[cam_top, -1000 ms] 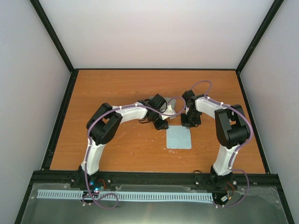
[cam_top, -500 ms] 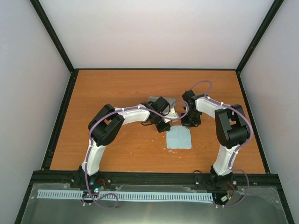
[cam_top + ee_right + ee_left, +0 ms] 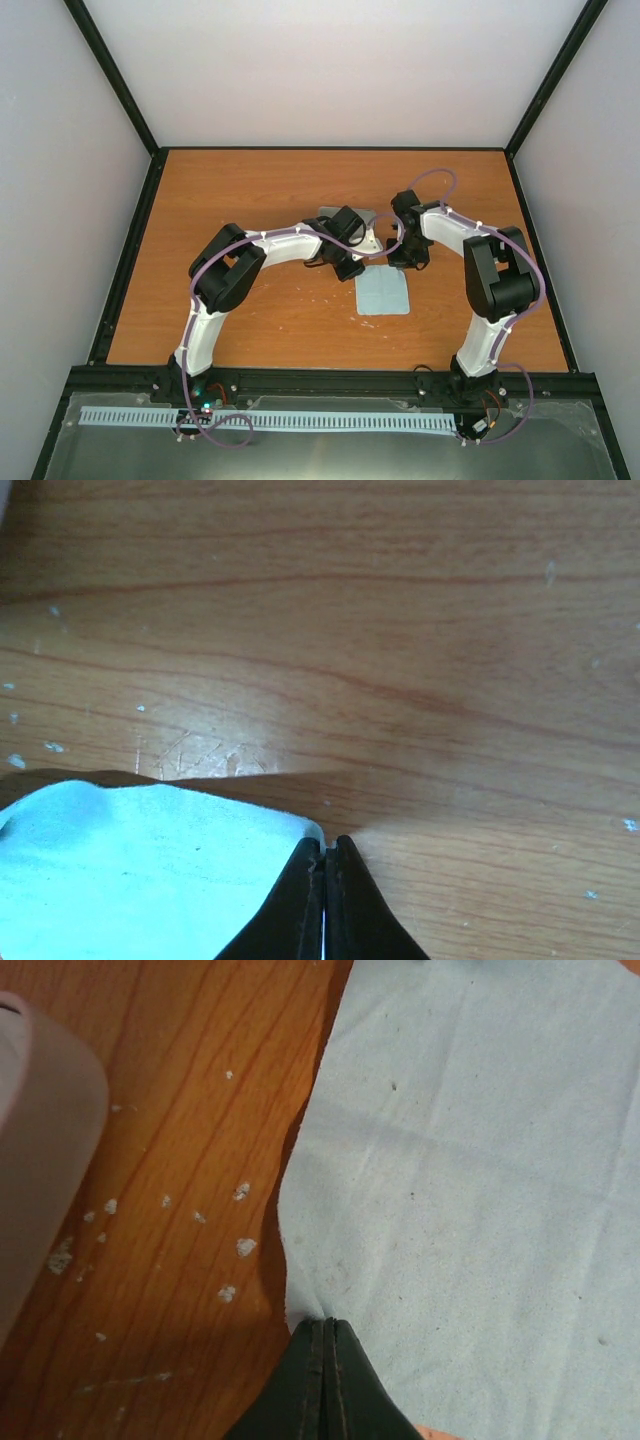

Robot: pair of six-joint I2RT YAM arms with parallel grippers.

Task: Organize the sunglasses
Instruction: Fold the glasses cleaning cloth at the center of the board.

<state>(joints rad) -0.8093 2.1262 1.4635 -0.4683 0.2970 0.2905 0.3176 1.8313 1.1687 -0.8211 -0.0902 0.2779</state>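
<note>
The left jaws are pressed together at the bottom middle of the left wrist view, pinching the left edge of the blue cloth (image 3: 480,1180). The cloth puckers a little where they bite it and fills the right side of that view. To the left of the jaws is the brown wooden table (image 3: 180,1080) with small white specks on it. A pink case (image 3: 40,1160) with a round end sits at the far left edge, apart from the cloth. The right jaws are pressed together too, at the bottom middle of the right wrist view. They pinch a corner of the cloth, which is lifted and throws a dark shadow on the wood behind it. From above, the cloth lies flat near the middle of the table. The left arm (image 3: 270,245) reaches its upper left corner and the right arm (image 3: 450,225) its upper right. The sunglasses cannot be seen in any view, so I cannot tell where they are.
</note>
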